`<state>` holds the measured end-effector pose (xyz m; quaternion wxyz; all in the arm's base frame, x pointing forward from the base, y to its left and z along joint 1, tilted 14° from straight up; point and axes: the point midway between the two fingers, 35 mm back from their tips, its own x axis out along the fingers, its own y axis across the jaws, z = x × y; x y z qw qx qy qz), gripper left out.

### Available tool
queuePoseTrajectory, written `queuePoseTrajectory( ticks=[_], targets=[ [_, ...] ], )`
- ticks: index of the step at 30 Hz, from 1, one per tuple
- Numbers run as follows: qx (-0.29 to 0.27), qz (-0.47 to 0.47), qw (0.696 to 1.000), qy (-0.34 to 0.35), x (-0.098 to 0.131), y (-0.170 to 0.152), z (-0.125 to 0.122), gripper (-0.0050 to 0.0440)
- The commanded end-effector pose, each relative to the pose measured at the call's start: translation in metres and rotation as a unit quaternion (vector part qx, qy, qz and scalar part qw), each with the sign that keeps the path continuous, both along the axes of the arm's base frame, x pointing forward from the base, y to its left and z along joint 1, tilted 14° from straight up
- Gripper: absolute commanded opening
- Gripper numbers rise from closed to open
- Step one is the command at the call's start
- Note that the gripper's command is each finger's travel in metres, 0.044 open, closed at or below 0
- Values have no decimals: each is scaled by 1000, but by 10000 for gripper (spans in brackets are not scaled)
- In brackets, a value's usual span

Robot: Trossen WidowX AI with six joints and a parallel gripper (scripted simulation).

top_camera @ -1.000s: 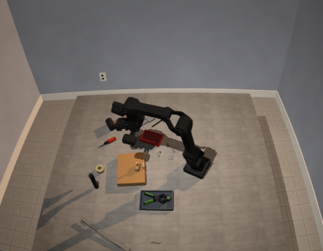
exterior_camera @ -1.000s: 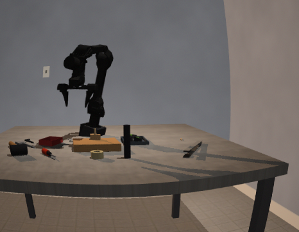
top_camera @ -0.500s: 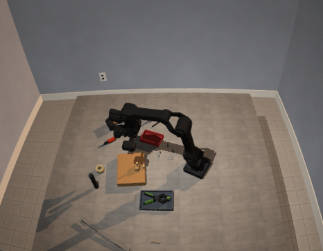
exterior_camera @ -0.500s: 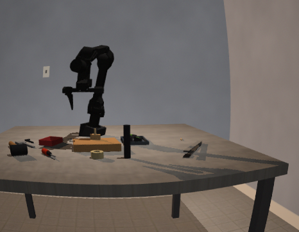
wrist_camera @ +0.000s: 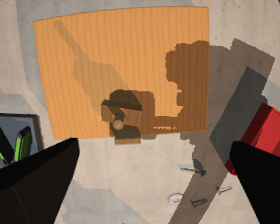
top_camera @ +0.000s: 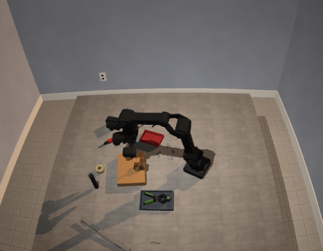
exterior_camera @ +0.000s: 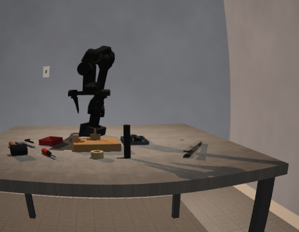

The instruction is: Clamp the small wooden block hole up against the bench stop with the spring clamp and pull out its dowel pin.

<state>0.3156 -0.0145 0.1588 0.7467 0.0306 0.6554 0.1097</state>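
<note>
An orange wooden board (top_camera: 131, 170) lies on the table. The small wooden block (top_camera: 138, 166) sits on it near the far edge, with its dowel pin standing up in it (exterior_camera: 95, 131). In the wrist view the block (wrist_camera: 128, 116) is at the board's (wrist_camera: 124, 72) lower edge, partly in shadow. A low wooden piece (exterior_camera: 76, 139) on the board's end looks like the bench stop. The spring clamp (top_camera: 157, 198), black with green grips, lies in a dark tray (exterior_camera: 135, 140). My gripper (wrist_camera: 157, 148) is open and empty, high above the block (exterior_camera: 95, 136).
A red tray (top_camera: 152, 137) and loose screws (wrist_camera: 191, 185) lie beside the board. A red screwdriver (exterior_camera: 47, 152), a tape roll (exterior_camera: 97, 154), an upright black cylinder (exterior_camera: 126, 141), a mallet (exterior_camera: 18, 148) and a dark strip (exterior_camera: 192, 149) are also on the table.
</note>
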Motion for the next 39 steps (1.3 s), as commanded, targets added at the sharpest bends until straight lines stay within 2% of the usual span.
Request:
queuePoseTrajectory(
  ticks=[1,10,18,22,24,39],
  targets=[
    [2,20,1000,1,-2,10,-3,440],
    [3,47,999,2,-3,25,-6,440],
    [3,48,999,2,-3,25,-6,440],
    [5,31,999,5,-2,26,-7,400],
    [5,31,999,5,-2,26,-7,400],
    [16,-70,997,27,1,29,-11,250]
  ],
)
